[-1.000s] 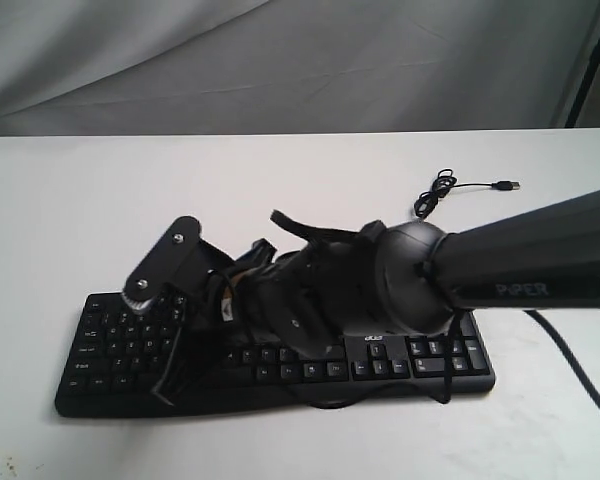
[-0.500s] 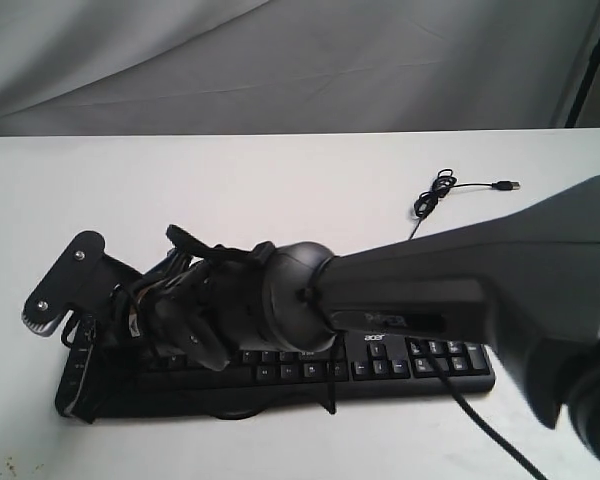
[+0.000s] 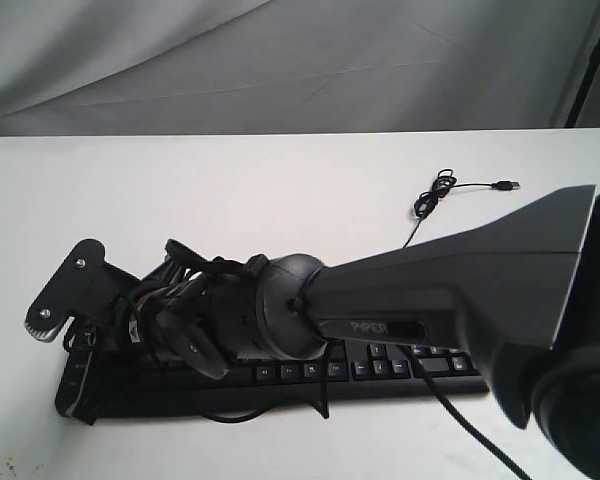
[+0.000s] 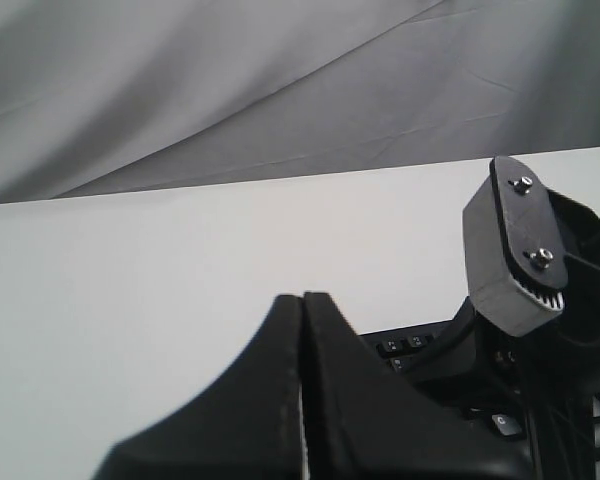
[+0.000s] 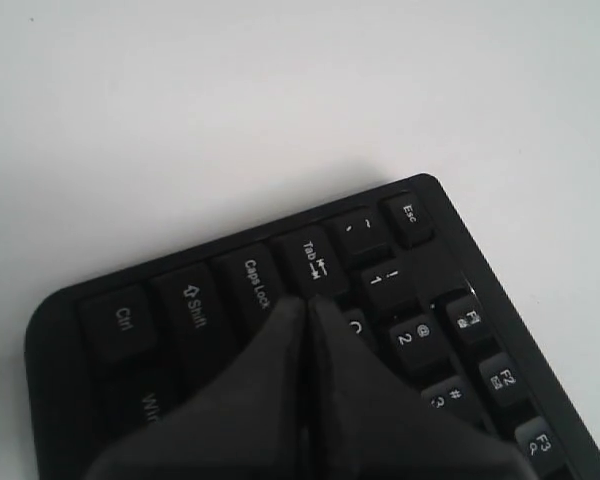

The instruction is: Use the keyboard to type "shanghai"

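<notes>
The black keyboard lies along the front of the white table, mostly covered by my right arm, which reaches across to its left end. In the right wrist view my right gripper is shut and empty. Its tips hang over the keyboard between the Caps Lock and Tab keys, beside Q. I cannot tell whether they touch a key. My left gripper is shut on nothing, over bare table just off the keyboard's corner. It does not show in the exterior view.
The keyboard's thin black cable coils on the table behind it and ends in a loose USB plug. A black bracket on the right arm's wrist sticks up beyond the keyboard's left end. Grey cloth hangs behind the table.
My right arm has swung left, from the keyboard's left-middle to its far left end, most of it in the first half second. Since then it has barely shifted.
</notes>
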{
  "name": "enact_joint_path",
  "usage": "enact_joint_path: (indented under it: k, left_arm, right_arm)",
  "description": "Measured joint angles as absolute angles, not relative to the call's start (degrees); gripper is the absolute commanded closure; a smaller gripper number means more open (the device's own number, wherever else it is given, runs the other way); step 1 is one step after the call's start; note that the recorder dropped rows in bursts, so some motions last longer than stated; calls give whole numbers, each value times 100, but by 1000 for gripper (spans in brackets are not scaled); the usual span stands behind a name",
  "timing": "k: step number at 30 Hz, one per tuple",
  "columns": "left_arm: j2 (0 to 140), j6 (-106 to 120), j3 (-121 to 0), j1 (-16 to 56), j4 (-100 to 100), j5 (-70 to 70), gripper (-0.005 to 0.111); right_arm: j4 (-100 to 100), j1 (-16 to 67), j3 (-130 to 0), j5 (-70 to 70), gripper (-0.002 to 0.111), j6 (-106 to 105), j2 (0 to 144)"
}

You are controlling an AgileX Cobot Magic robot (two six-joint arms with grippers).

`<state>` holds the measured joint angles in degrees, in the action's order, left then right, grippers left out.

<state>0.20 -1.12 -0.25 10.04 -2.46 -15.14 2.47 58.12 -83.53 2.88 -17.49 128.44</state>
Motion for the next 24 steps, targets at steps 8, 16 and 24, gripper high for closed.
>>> enact_joint_path:
  k: [8,16,24]
  left_arm:
    - [20,-112,-25,1004,-246,-1514,107]
    - [20,-112,-25,1004,-246,-1514,107]
    - [20,-112,-25,1004,-246,-1514,107]
  right_arm:
    - [247,5812,-8353,255,108,-1749,12844]
    - [247,5812,-8353,255,108,-1749,12844]
    - [247,5812,-8365,244,108,-1749,12983]
